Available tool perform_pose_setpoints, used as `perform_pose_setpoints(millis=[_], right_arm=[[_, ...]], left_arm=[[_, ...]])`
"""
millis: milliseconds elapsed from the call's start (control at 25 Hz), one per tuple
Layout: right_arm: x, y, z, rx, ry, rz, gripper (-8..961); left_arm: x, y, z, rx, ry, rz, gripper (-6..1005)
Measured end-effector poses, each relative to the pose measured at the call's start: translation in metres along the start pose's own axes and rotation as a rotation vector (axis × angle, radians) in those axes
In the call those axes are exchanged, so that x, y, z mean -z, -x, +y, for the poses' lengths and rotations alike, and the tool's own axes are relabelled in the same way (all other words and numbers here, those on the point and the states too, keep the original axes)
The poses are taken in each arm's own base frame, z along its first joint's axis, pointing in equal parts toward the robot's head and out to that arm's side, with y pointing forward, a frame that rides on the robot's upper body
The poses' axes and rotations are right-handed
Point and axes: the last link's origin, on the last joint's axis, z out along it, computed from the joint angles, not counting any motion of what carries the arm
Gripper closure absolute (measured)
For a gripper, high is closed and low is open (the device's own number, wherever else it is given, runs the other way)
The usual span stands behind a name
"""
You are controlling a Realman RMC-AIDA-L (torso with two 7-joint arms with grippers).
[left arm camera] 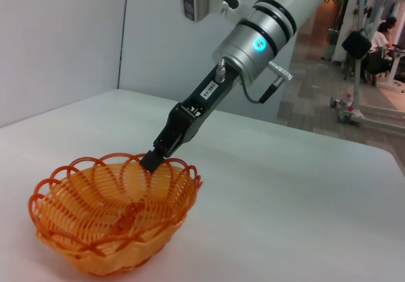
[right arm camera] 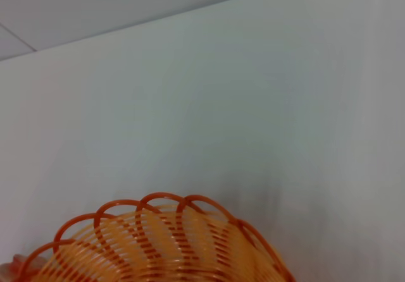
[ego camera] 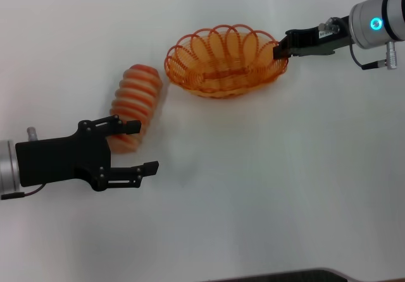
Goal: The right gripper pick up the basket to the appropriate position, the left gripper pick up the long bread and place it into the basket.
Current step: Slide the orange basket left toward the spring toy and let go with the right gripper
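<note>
Head view: the orange basket (ego camera: 224,61) sits on the white surface (ego camera: 266,187), its long axis running left to right across the scene. The right gripper (ego camera: 279,47) reaches in from the right, clamped on the scalloped rim at the basket's right end. Just left of the basket, apart from it, lies the long bread (ego camera: 135,107), its long axis tilted from near-left to far-right, the far end pointing roughly toward the basket's left end. The left gripper (ego camera: 144,147) hangs at the bread's near end with its fingers spread wide; one finger overlaps the loaf's near end, the other lies over bare surface.

Left wrist view: the basket (left arm camera: 114,215) stands upright on the surface (left arm camera: 285,219), bowl opening upward. The right gripper (left arm camera: 154,159) slants down from its silver wrist and pinches the far rim, its tips closed on the wire loops.

Right wrist view: the basket's looped rim (right arm camera: 158,231) and woven side show, with a bit of the bread at the lower left, against the pale surface (right arm camera: 253,105); the gripper's own fingers are out of sight here.
</note>
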Motion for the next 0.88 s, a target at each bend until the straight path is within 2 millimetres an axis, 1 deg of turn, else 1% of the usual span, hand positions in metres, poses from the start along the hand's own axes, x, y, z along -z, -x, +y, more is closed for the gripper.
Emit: perform_pose_setpoints(millis=[240,880], right_arm=[[-0.0043,-0.0047,0.0027,-0.02,0.028,0.008,816],[-0.006,-0.0069,0.0015,-0.03,0.029,0.008,804]], left_arm=[[-0.0001,-0.0001,-0.0005,-0.001,-0.002,-0.001,127],[0.0006,-0.0021,-0.002,-0.007,-0.008,0.004,127]])
